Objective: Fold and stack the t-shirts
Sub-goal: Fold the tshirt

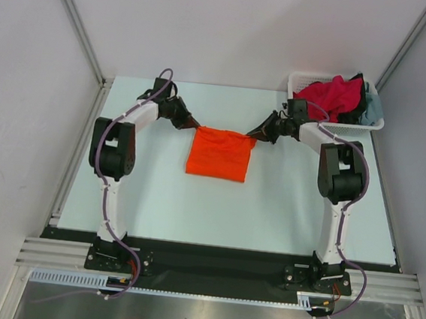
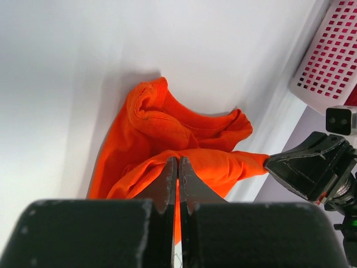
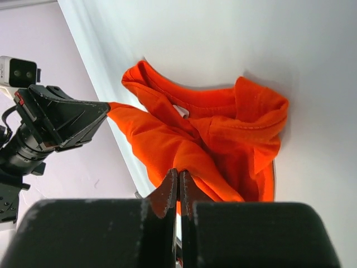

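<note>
The bright orange t-shirt [image 1: 218, 154] hangs stretched between my two grippers over the middle of the table, its lower part resting on the surface. My left gripper [image 1: 193, 126] is shut on its upper left corner; the wrist view shows the cloth [image 2: 167, 134] pinched between the jaws [image 2: 178, 161]. My right gripper [image 1: 254, 138] is shut on the upper right corner, with cloth [image 3: 223, 128] pinched at the tips [image 3: 178, 172]. A crimson-pink t-shirt [image 1: 332, 94], a black one [image 1: 354, 105] and a grey-blue one [image 1: 372, 108] lie piled in the basket.
The white mesh basket [image 1: 303, 83] stands at the table's back right corner, close behind my right arm; it also shows in the left wrist view [image 2: 333, 61]. White walls enclose the table on the left, back and right. A metal rail runs along the near edge.
</note>
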{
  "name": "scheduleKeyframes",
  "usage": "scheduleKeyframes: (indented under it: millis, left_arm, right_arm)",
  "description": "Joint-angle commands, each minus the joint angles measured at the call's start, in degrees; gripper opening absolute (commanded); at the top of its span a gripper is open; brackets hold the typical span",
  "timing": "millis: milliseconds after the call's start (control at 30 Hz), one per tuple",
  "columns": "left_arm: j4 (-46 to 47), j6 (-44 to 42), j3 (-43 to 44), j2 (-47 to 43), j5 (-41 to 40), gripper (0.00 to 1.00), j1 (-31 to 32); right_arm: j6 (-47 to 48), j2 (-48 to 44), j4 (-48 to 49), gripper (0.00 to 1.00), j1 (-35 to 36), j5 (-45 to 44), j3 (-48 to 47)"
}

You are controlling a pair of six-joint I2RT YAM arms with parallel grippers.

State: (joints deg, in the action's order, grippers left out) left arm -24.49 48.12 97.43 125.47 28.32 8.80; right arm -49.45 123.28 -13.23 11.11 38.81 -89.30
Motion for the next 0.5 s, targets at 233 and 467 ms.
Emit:
scheduleKeyframes:
  millis: [233, 467]
  left_arm:
    - [0.3, 0.4, 7.2, 3.9, 1.9, 0.10, -1.1]
    - [-10.2, -13.0, 28.9, 12.0, -5.6, 0.43, -2.9]
  right_arm:
    - [1.2, 4.0, -2.1, 0.06, -1.2, 0.4, -6.4]
    - [19.9, 12.8, -22.3, 0.42, -1.7, -15.2, -31.8]
